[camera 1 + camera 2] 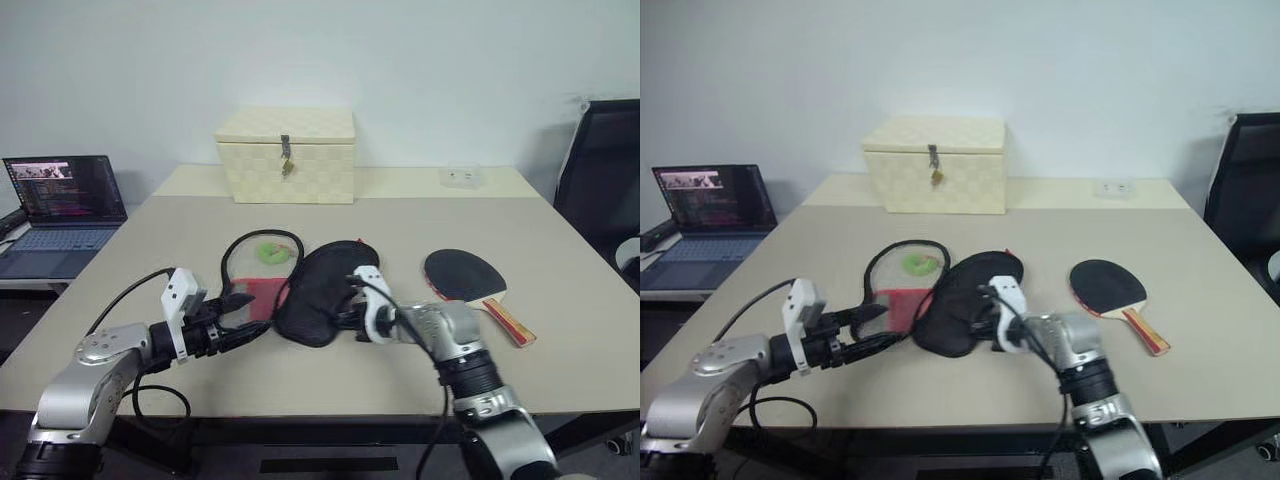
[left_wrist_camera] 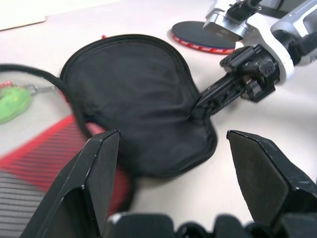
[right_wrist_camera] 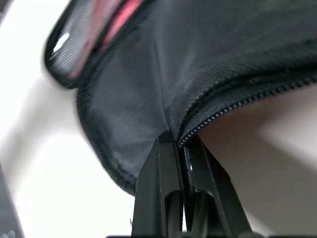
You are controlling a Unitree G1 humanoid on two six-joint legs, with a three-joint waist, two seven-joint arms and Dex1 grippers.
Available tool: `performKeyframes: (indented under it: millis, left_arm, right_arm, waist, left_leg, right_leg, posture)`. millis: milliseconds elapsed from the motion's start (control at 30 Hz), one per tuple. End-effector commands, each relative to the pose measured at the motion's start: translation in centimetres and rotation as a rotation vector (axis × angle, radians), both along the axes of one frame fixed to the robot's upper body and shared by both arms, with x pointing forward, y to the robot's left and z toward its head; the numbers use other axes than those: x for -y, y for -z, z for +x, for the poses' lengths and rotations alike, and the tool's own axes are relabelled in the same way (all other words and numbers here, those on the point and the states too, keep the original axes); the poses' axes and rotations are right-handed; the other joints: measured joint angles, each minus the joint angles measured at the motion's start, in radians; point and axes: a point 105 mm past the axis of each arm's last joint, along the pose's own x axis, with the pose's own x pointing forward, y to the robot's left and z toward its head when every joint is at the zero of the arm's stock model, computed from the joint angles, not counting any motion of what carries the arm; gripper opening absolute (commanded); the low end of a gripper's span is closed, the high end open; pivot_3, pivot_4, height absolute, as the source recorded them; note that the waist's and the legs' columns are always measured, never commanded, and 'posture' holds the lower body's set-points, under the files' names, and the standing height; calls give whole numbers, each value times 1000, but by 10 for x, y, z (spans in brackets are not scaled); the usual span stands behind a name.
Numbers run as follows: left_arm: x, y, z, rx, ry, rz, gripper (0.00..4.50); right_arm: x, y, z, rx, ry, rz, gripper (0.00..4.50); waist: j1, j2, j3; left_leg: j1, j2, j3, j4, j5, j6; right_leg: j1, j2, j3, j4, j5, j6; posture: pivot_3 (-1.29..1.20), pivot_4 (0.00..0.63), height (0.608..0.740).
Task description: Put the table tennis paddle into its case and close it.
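The right tool (image 1: pixel 348 318) is pinched tight on the zipper edge of the case (image 1: pixel 320 290), at the narrow end of its black flap, so only a thin fold of fabric sits between its fingers (image 3: pixel 168 168). The left tool (image 1: pixel 238 318) hovers with its jaws spread wide and empty, just beside the red panel (image 1: pixel 262 296) of the case's other half, which lies unzipped and splayed flat on the desk (image 1: pixel 400 225). The table tennis paddle (image 1: pixel 470 283) lies on the desk to the right of the case, apart from it and untouched.

The likeliest trouble is the thin pinch: a pull on that flap may slip the fabric out, or drag the whole limp case across the desk instead of opening it, since nothing pins the other half down. A sideways drag towards the right could also shove the case into the paddle and nudge it nearer the desk edge. The green tag (image 1: pixel 271 252) inside the zip loop could snag as well.
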Motion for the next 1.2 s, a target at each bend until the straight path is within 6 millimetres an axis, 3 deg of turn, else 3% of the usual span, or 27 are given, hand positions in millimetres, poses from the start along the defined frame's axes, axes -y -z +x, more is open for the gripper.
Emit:
performKeyframes:
  millis: [33,267,433,567,700,1033,1200]
  left_arm:
    - [7,-7,2,38,42,7,3770]
    - [22,-3,10,34,110,15,3770]
    - [24,-2,12,35,125,15,3770]
    - [26,-2,15,37,132,16,3770]
    - [28,-1,15,38,140,16,3770]
    - [34,2,16,40,151,0,3770]
    - [42,-2,17,51,177,-26,3770]
  right_arm:
    - [11,-11,0,26,-21,-4,32]
    - [67,-20,7,41,11,-117,32]
    - [85,-16,4,31,-13,-187,32]
    - [87,-16,9,43,-4,-206,32]
    - [92,-17,17,69,37,-220,955]
    - [143,-49,25,164,138,-276,4442]
    - [175,-63,15,203,189,-301,4479]
  waist:
    - [0,0,0]
    - [4,0,0]
    - [4,0,0]
    - [5,0,0]
    - [6,0,0]
    - [12,0,0]
    - [13,0,0]
  left_leg:
    - [0,0,0,0,0,0]
    - [-2,0,1,0,0,0]
    - [-4,0,1,1,0,0]
    - [-6,0,1,1,0,0]
    - [-6,0,1,2,0,0]
    - [-7,-1,2,3,0,0]
    - [-7,-1,1,3,0,0]
  right_leg:
    - [0,0,0,0,0,0]
    - [-1,1,-1,0,0,0]
    - [-2,1,0,0,0,0]
    - [-5,2,0,0,0,0]
    - [-5,2,0,0,0,0]
    - [-5,2,0,0,0,1]
    - [-5,2,-1,0,0,1]
  posture:
    - [0,150,740]
    - [0,150,740]
    - [0,150,740]
    - [0,150,740]
    - [0,150,740]
    - [0,150,740]
    - [0,150,740]
